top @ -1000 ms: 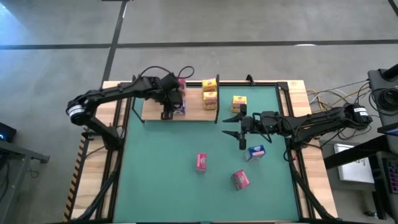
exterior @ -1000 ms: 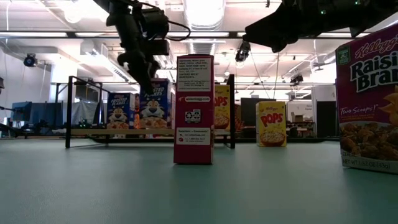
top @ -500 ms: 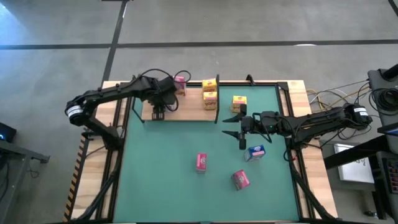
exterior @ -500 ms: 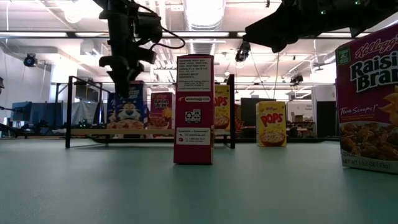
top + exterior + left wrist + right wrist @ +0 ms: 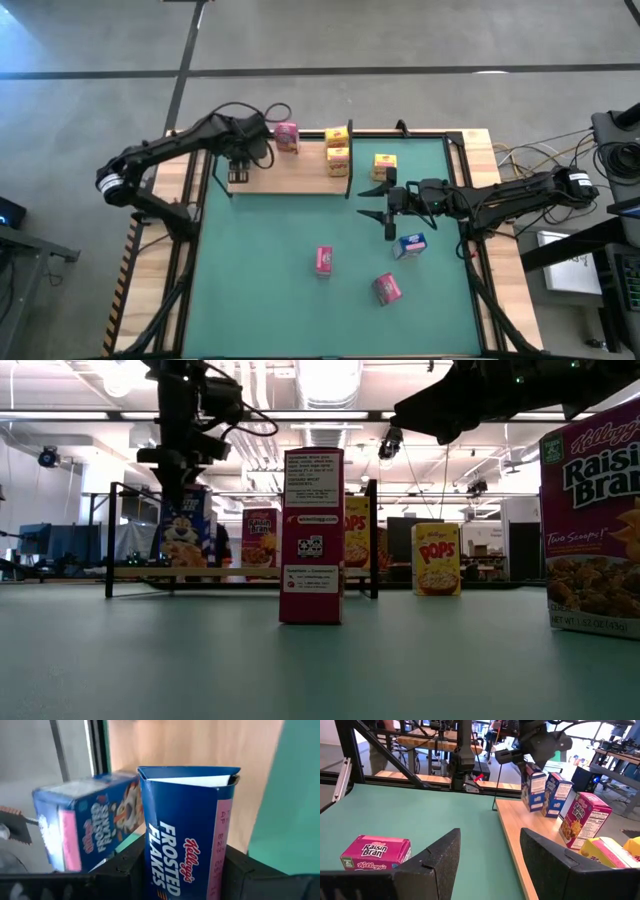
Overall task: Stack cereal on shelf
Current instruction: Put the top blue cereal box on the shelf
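Note:
My left gripper (image 5: 240,166) is over the left end of the light-wood shelf (image 5: 300,178), shut on a blue Frosted Flakes box (image 5: 185,830) that shows under it in the low view (image 5: 183,540). A second blue box (image 5: 555,795) stands on the shelf beside it. A pink box (image 5: 287,135) and two yellow boxes (image 5: 338,152) are also on the shelf. My right gripper (image 5: 386,206) hovers open over the green mat, next to a blue box (image 5: 410,244). A yellow box (image 5: 385,165) and two pink boxes (image 5: 323,260) (image 5: 387,288) stand or lie on the mat. My left gripper pinches the blue box between its two fingers (image 5: 125,870), one on each broad face (image 5: 225,845). The fingers come from above, pointing down, onto the box's upper end (image 5: 532,767). The box hangs upright, its bottom close to the shelf panel; whether it touches I cannot tell.
The shelf has thin black posts (image 5: 110,540) at its ends and a black frame post (image 5: 350,130) by the yellow boxes. A large pink Raisin Bran box (image 5: 590,530) stands close to the low camera. Bare mat (image 5: 260,290) lies near the table's near-left corner.
My left gripper has carried the blue box along the shelf toward the table's left edge, keeping it upright and staying shut. This has uncovered the pink box on the shelf behind it.

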`<state>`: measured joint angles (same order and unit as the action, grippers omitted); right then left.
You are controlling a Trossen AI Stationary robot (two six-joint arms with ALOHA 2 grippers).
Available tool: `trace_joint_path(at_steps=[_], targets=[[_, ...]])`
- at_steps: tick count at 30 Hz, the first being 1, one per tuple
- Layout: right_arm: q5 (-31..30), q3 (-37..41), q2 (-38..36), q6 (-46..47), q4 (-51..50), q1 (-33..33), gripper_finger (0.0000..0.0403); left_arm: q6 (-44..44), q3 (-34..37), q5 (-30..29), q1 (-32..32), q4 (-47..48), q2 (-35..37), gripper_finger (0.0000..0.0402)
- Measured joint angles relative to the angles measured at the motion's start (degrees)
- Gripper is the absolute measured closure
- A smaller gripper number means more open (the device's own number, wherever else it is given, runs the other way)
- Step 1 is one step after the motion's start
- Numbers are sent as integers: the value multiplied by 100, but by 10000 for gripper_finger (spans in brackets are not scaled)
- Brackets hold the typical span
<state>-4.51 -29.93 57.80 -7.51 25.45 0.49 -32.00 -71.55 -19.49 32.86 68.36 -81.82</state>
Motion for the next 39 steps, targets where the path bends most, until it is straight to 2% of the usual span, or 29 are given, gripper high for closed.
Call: trace_joint_path(at_steps=[5, 11, 32, 35, 39], targets=[[1, 0, 0, 2, 2, 0, 207, -234, 2, 124, 395, 7, -28, 254], [0, 0, 0, 7, 0, 0, 207, -439, 4, 1004, 686, 20, -55, 254], [2, 0, 0, 50, 5, -2, 207, -559, 120, 949, 728, -66, -55, 252], [2, 0, 0, 70, 5, 0, 207, -565, 120, 913, 728, -87, -55, 241], [2, 0, 0, 90, 5, 0, 207, -563, 120, 476, 728, -89, -57, 212]])
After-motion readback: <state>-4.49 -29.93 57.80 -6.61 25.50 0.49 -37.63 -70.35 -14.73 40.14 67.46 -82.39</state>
